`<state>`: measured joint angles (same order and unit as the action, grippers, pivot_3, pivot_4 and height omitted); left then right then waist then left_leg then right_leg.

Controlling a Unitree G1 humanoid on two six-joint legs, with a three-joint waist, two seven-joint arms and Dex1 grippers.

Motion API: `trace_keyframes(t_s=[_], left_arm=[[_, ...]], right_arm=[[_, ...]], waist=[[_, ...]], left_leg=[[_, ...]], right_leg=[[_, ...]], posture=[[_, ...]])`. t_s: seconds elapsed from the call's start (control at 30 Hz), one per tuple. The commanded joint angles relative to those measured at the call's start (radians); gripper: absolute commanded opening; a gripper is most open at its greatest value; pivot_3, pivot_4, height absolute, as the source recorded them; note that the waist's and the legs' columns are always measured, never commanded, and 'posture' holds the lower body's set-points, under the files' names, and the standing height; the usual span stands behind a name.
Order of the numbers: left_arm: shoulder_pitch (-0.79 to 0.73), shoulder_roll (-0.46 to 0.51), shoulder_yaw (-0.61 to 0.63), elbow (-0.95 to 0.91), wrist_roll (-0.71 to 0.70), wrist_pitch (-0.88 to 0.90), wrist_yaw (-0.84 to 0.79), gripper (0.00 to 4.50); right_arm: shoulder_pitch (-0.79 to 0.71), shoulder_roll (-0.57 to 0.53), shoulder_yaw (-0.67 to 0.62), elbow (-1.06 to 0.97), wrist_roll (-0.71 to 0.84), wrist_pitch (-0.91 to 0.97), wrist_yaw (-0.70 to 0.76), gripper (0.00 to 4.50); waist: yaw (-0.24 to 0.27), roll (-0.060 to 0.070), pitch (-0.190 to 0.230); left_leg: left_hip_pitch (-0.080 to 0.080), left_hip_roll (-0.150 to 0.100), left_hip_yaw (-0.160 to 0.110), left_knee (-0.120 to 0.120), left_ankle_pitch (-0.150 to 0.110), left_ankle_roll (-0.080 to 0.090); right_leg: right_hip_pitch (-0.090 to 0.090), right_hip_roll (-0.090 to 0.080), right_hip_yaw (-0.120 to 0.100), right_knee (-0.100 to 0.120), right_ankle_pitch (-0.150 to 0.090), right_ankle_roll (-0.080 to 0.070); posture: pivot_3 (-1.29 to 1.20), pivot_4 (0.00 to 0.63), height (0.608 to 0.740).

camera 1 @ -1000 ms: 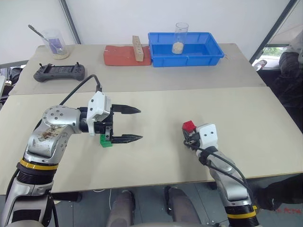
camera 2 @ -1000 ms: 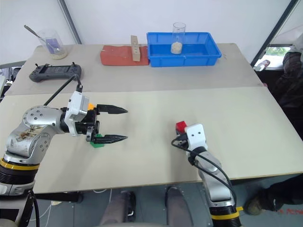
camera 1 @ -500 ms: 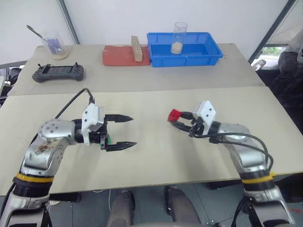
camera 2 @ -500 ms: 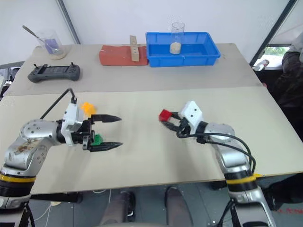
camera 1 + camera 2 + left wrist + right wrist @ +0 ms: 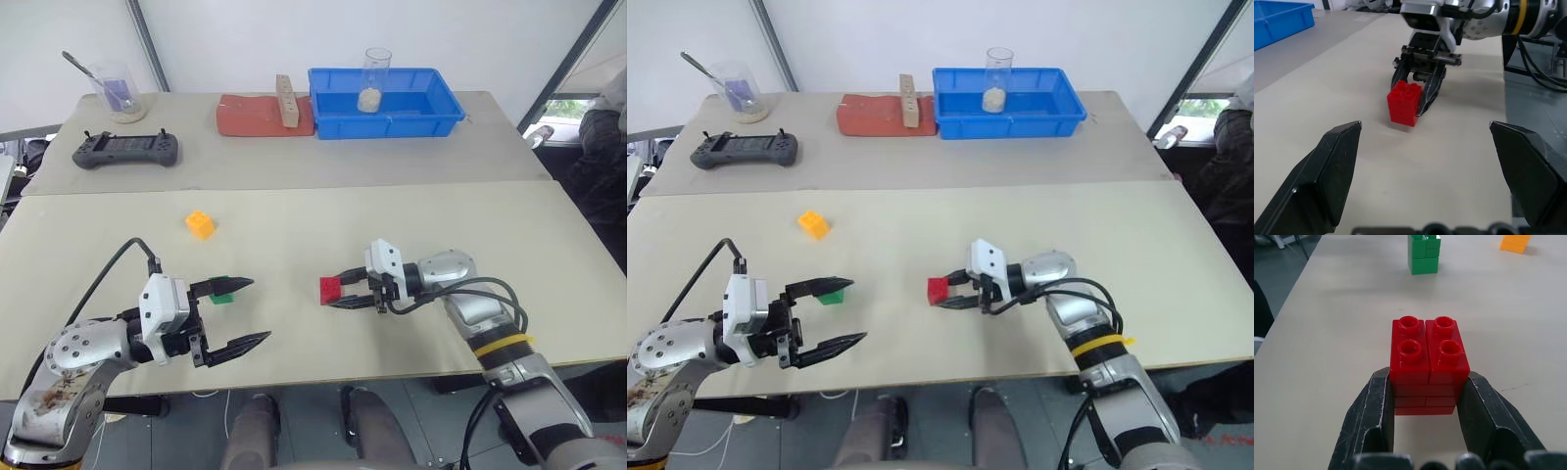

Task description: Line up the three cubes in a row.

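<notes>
From the head camera, the right gripper points left over the near table, its fingers clamped on the red cube. The left gripper sits near the front edge with fingers spread wide and nothing between them. The green cube rests on the table just behind its upper finger. The orange cube lies farther back and a little left, apart from both.

In the left wrist view, the red cube sits upright, studs up, held at the tips of the right gripper.

In the right wrist view, the two fingers press the red cube's sides; the green cube and orange cube lie beyond.
</notes>
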<state>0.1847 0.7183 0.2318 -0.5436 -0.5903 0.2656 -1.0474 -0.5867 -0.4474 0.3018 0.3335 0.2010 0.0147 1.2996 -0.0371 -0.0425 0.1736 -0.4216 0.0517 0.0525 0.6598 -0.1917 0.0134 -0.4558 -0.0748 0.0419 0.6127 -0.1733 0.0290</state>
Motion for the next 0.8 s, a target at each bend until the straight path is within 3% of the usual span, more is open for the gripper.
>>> trace_keyframes(t_s=[0.03, 0.47, 0.53, 0.73, 0.8], left_arm=[[0.015, 0.010, 0.034, -0.040, -0.024, -0.002, 0.012, 4.50], [0.026, 0.007, 0.026, -0.054, -0.020, 0.008, 0.063, 4.50], [0.027, 0.008, 0.024, -0.055, -0.020, 0.006, 0.063, 4.50], [0.057, -0.012, 0.023, -0.055, -0.004, 0.001, 0.087, 4.50], [0.091, -0.041, 0.023, -0.064, 0.014, -0.004, 0.130, 4.50]], right_arm=[[-0.033, 0.001, -0.021, 0.033, -0.004, -0.059, 0.024, 1.43], [-0.066, -0.007, -0.030, 0.180, -0.032, -0.147, 0.065, 1.43], [-0.064, -0.007, -0.028, 0.180, -0.030, -0.139, 0.071, 2.47], [-0.067, -0.040, -0.045, 0.133, -0.009, -0.112, 0.108, 4.47], [-0.063, -0.067, -0.054, 0.078, 0.008, -0.085, 0.124, 4.47]], waist=[[-0.002, 0.000, 0.000], [-0.004, 0.000, 0.000], [-0.004, 0.000, 0.000], [-0.004, 0.000, 0.000], [-0.004, 0.000, 0.000]], left_leg=[[0.000, 0.000, 0.000, 0.000, 0.000, 0.000], [0.000, 0.000, 0.001, 0.000, 0.000, 0.000], [0.000, 0.000, 0.001, 0.000, 0.000, 0.000], [0.000, 0.000, 0.001, 0.000, 0.000, 0.000], [0.000, 0.000, 0.001, 0.000, 0.000, 0.000]], right_leg=[[0.000, 0.000, 0.000, 0.000, 0.000, 0.000], [0.000, 0.000, 0.000, -0.001, 0.000, 0.000], [0.000, 0.000, 0.000, -0.001, 0.000, 0.000], [0.000, 0.000, 0.000, 0.000, 0.000, 0.000], [0.000, 0.000, 0.000, 0.000, 0.000, 0.000]], posture=[[0.00, 0.150, 0.740], [0.00, 0.150, 0.740], [0.00, 0.150, 0.740], [0.00, 0.150, 0.740], [0.00, 0.150, 0.740]])
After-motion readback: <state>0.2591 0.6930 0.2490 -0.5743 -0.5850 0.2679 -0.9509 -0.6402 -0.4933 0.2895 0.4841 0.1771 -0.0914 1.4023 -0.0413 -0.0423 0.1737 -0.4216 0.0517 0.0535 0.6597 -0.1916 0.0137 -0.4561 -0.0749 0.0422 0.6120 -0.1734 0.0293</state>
